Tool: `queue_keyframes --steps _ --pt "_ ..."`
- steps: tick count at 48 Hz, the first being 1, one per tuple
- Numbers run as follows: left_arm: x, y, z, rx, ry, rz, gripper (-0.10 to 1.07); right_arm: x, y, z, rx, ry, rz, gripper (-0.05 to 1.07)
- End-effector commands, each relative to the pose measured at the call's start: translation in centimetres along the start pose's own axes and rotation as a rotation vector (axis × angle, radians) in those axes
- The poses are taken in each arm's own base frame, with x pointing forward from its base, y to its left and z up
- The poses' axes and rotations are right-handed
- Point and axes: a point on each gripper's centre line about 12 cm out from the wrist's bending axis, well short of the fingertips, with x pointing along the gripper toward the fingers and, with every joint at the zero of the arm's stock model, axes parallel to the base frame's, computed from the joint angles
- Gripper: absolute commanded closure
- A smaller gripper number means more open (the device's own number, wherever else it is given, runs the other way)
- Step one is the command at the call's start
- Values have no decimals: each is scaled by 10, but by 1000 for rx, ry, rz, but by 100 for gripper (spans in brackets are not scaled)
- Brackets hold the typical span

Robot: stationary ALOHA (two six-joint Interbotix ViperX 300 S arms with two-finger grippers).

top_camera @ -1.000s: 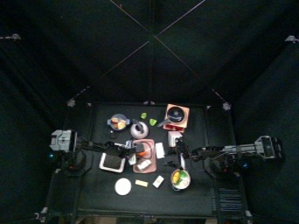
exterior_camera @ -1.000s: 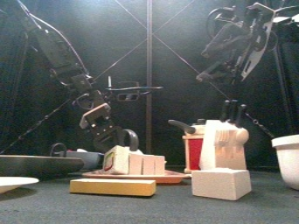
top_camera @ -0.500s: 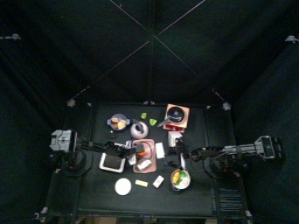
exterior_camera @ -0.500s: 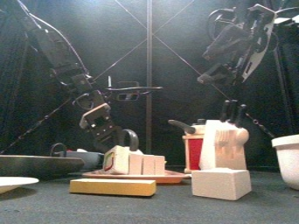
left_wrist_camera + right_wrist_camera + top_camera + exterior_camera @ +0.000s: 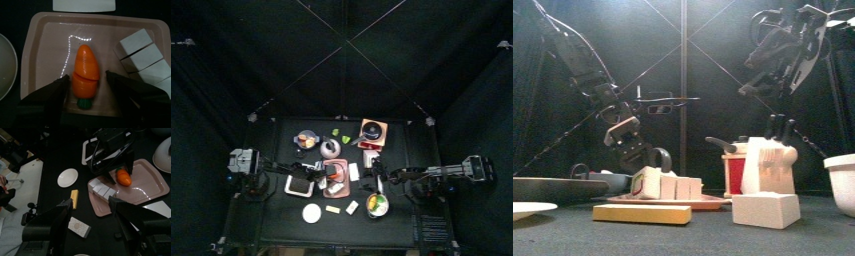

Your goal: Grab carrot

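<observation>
A pink tray [image 5: 47,30] lies directly under the left gripper [image 5: 87,82]. The right gripper [image 5: 90,210] hangs open and empty, well off. The carrot [image 5: 86,71] lies between the left jaws, spread wide, ungripped.

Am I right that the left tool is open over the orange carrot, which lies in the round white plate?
Not quite. The left tool is open over the orange carrot, but the carrot lies in a pink rectangular tray, beside white blocks. The left wrist view shows it.
</observation>
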Motion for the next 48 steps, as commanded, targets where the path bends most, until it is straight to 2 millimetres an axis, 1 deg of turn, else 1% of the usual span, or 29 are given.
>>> queue_keyframes --steps 1,5,12,23,48 --pt "-6 -1 14 -2 -42 -5 17 -1 2 6 -3 -20 8 11" --pt "-7 1 15 -3 -41 7 24 -1 2 6 -3 -20 8 12" --pt "-13 5 21 -13 -50 47 30 -1 2 6 -3 -19 8 12" --pt "-23 2 22 -14 -50 85 30 -1 2 6 -3 -19 8 11" --pt "-24 -1 25 -21 -58 76 30 -1 2 6 0 -19 8 12"
